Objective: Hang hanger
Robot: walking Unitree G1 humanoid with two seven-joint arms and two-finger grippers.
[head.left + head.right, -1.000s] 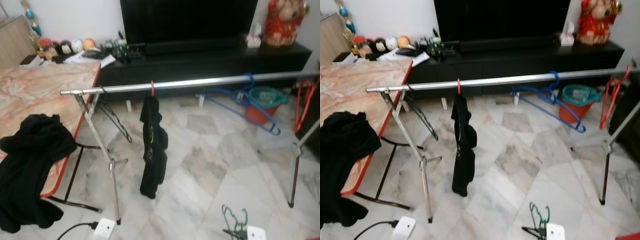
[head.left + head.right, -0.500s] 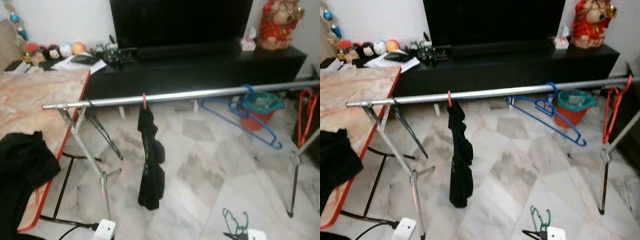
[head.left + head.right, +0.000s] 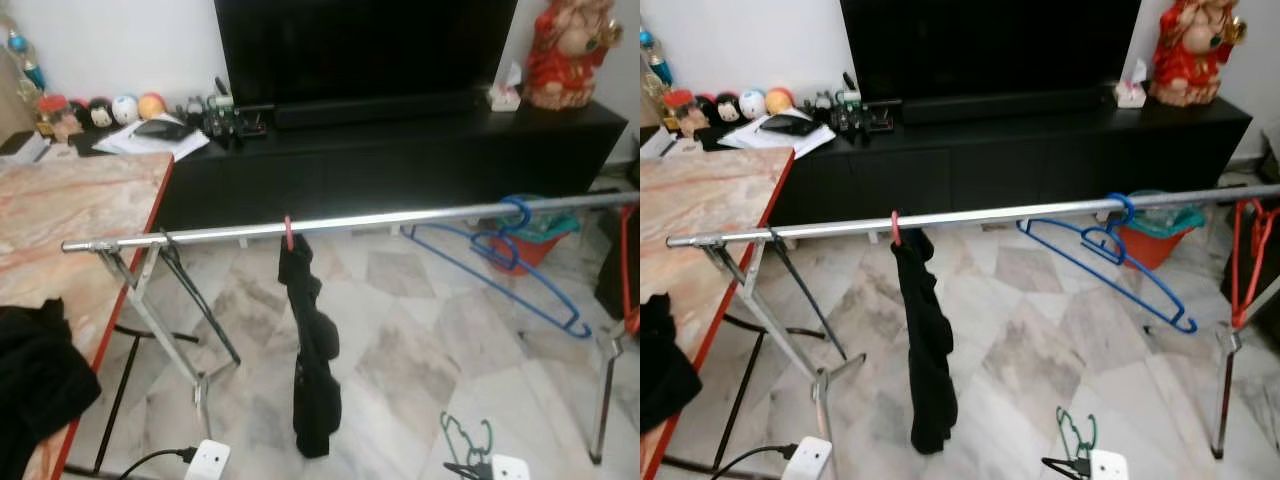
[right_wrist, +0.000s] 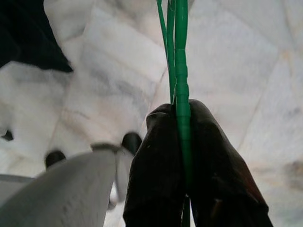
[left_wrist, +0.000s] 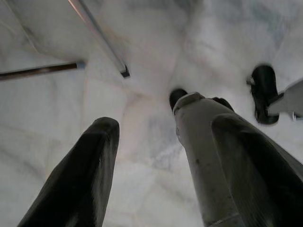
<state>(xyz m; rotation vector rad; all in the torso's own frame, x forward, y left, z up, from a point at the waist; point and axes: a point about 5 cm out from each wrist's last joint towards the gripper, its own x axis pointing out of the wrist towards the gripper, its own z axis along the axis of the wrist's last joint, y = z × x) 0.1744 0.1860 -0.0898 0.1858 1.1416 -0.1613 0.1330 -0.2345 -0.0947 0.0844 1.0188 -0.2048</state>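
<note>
Left end effector (image 5: 161, 156): fingers wide apart, empty, hanging over the floor. On the tabletop (image 3: 70, 215), black cloth. Rail (image 3: 970, 215) carries a red hanger w/ black garment (image 3: 925, 340), then blue hangers (image 3: 1110, 255), red ones at far right. Right end effector (image 4: 182, 142) clamped on green hanger (image 4: 177, 52), low, well below rail. Task undone: lift & hook it on rail, prob. the bare stretch.
</note>
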